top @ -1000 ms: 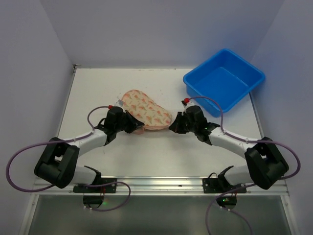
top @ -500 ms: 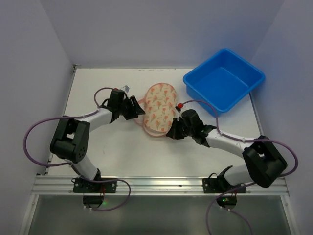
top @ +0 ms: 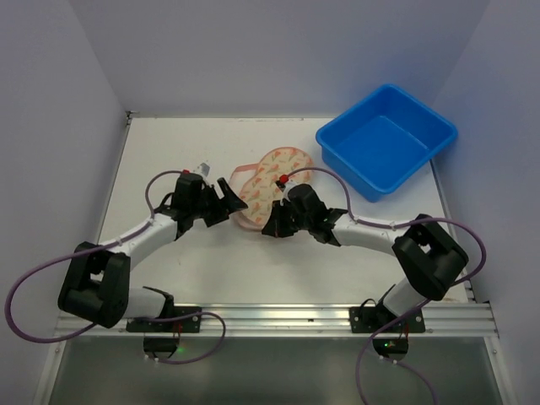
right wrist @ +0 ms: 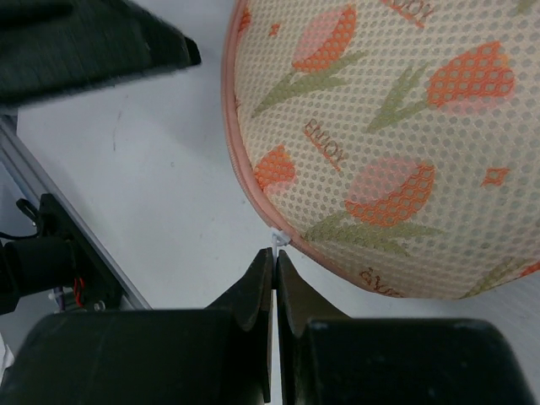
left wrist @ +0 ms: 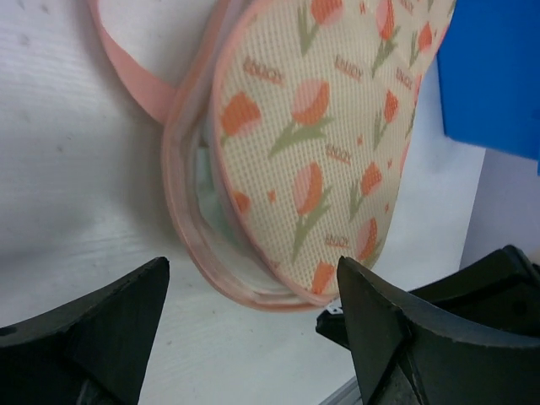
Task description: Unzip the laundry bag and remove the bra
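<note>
- My left arm reaches out from the side of the table far from the blue tub [top: 386, 139], with the forearm angled toward the tub.
- My left pincer [top: 226, 196] hangs released. In the wrist view its two dark fingers [left wrist: 110, 329] stand wide apart and hold nothing.
- It stops just short of the laundry bag [top: 268, 181], on the bag's long side that faces away from the tub.
- My right arm bends in low across the table [top: 169, 143], from the tub's side toward the bag's near end.
- My right pincer [top: 270, 228] is clenched, its tips pressed flat together [right wrist: 275, 257]. They pinch a small white zip tab [right wrist: 277, 239] on the pink trim, at the bag's end farthest from the tub.
- The bag lies on the table just left of the tub, with its far end close to the tub's left corner. I cannot tell whether they touch.
- It is cream mesh [right wrist: 380, 126] printed with pink and orange tulips and edged in pink.
- The top shell [left wrist: 312, 143] is lifted a little along the side away from the tub, and the gap shows a strip of white lining [left wrist: 207, 194].
- The pink loop handle [left wrist: 126, 67] lies flat on the table beside that same edge.
</note>
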Robot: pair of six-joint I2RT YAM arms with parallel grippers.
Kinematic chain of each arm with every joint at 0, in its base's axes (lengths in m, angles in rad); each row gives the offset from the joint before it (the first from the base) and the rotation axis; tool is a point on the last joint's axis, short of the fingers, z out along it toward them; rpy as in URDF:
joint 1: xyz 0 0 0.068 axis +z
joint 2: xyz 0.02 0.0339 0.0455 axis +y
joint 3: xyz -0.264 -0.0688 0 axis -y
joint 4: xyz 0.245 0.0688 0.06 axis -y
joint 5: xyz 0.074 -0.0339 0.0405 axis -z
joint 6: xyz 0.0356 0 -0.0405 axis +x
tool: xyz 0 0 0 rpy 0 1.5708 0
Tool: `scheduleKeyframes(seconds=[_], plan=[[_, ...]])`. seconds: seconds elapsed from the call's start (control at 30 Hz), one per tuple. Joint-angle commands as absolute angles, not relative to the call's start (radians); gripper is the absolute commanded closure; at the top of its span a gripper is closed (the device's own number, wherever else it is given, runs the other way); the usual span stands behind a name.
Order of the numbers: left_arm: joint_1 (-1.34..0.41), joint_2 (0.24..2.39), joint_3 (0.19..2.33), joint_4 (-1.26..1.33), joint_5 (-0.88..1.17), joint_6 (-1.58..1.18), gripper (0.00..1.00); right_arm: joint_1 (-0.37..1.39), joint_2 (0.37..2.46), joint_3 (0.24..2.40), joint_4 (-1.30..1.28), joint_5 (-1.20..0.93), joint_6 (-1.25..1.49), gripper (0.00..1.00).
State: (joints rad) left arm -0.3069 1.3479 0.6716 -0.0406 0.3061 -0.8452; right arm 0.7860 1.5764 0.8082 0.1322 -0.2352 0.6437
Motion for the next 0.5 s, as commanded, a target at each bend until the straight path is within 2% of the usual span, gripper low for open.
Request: scheduleKeyframes(seconds=[0.0,0.13,0.2,0.23,0.33,0.37,0.47], plan=[[-0.374,1.333,0.623,0.070,0.318,-0.945,0.17,0.796,1.595,0.862,0.183,-0.262,0.652,1.00],[-0.457,1.394,0.629,0.106,0.256,-0.982,0.26,0.808,1.600,0.870,0.176,-0.265,0.644,1.00],[-0.465,1.423,0.632,0.132,0.244,-0.996,0.34,0.810,1.594,0.861,0.175,-0.265,0.641,1.00],[-0.465,1.430,0.634,0.133,0.238,-0.997,0.46,0.810,1.588,0.856,0.169,-0.267,0.641,1.00],[-0.465,1.431,0.632,0.130,0.209,-0.993,0.72,0.810,1.556,0.836,0.128,-0.252,0.631,1.00],[-0.463,1.430,0.632,0.121,0.198,-0.986,0.87,0.810,1.533,0.824,0.111,-0.247,0.618,1.00],[-0.453,1.422,0.624,0.109,0.204,-0.976,1.00,0.789,1.505,0.802,0.029,-0.174,0.543,1.00]])
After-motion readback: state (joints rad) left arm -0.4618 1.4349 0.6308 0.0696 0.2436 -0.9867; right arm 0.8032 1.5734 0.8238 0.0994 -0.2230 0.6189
